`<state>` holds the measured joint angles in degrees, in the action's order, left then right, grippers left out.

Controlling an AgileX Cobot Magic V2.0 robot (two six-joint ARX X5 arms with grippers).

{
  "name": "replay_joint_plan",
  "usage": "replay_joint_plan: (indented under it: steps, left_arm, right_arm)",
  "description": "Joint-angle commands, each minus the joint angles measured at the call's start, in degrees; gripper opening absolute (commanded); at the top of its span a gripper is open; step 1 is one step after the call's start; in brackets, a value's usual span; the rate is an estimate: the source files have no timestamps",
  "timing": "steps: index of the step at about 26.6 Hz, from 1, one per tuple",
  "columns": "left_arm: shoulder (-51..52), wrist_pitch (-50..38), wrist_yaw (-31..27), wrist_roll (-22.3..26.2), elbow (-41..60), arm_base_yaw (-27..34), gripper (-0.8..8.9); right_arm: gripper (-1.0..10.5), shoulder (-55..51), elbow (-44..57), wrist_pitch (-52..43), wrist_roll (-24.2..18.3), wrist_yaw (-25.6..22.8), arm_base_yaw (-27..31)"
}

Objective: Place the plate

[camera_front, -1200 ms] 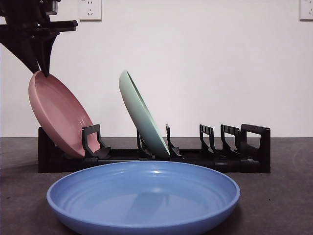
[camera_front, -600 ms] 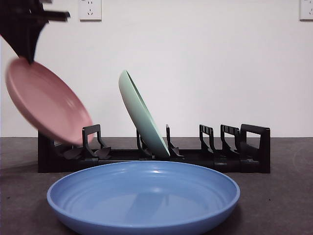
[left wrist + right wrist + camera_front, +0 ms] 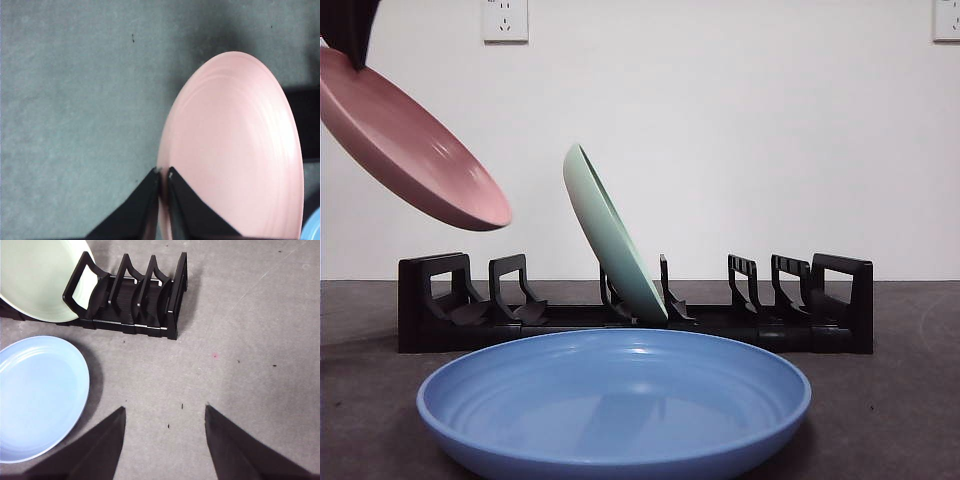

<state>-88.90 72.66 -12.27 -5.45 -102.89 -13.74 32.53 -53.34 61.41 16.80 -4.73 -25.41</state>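
Two left gripper [image 3: 163, 176] jaws pinching pink plate [image 3: 235, 155] rim

No readable text, label, brand, number or sign appears in any view — not on the pink plate [image 3: 235, 150] pinched between the left gripper's [image 3: 163, 176] jaws, nor on the green plate [image 3: 610, 235], blue plate [image 3: 615, 400] or black rack [image 3: 820, 300] — all plain.
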Motion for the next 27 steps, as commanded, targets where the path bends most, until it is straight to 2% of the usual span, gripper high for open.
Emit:
replay_joint_plan:
  steps: [1, 13, 17, 27]
  left_arm:
    - [1.53, 0.59, 0.37, 0.46, -1.84, -0.15, 0.14]
    - [8.59, 3.06, 10.97, 0.46, -1.25, -0.15, 0.14]
    - [11.39, 3.26, 11.52, 0.50, -0.26, -0.15, 0.14]
    - [21.86, 1.53, 18.08, 1.38, 11.08, -0.15, 0.14]
  right_arm:
    - [2.5, 0.17, -0.33, -0.63, 0.09, -0.26, -0.22]
    - [2.5, 0.17, -0.33, -0.72, 0.09, -0.26, -0.22]
    - [2.5, 0.17, -0.33, -0.72, 0.09, -0.26, -0.22]
    - [2.5, 0.17, -0.33, -0.70, 0.11, -0.24, -0.22]
